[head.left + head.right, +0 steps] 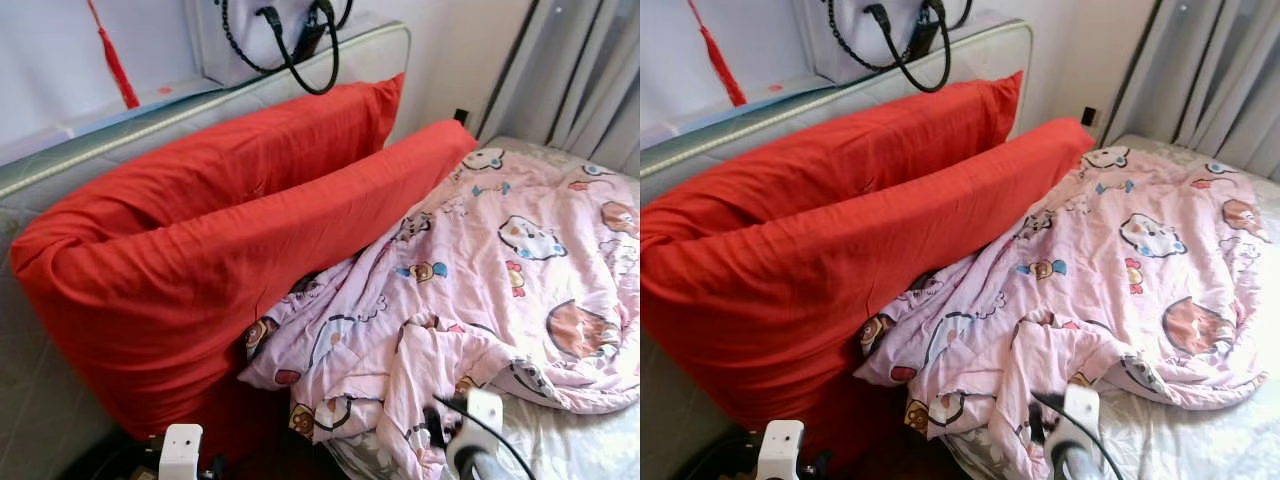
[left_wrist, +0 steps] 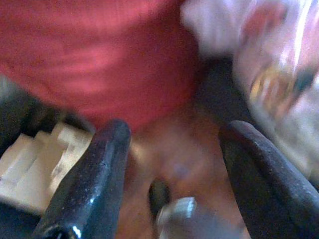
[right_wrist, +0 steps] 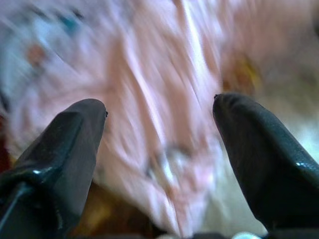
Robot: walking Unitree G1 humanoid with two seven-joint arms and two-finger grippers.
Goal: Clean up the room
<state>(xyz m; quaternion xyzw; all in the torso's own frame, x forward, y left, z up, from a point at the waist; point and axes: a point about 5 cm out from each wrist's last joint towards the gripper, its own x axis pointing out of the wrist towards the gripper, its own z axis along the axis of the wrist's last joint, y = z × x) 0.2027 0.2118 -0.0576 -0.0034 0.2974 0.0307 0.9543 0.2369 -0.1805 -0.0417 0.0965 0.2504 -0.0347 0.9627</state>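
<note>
Crumpled quilt (image 1: 500, 270) abuts the red cushion. Left gripper (image 2: 172, 144) and right gripper (image 3: 159, 124) gape, empty; wrist views blurred

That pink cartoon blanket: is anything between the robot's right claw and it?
Nothing visible. The right gripper, fingers open, points straight at the crumpled pink blanket, with only open air in the gap. The folded red cushion lies off to the robot's left, out of that path.
</note>
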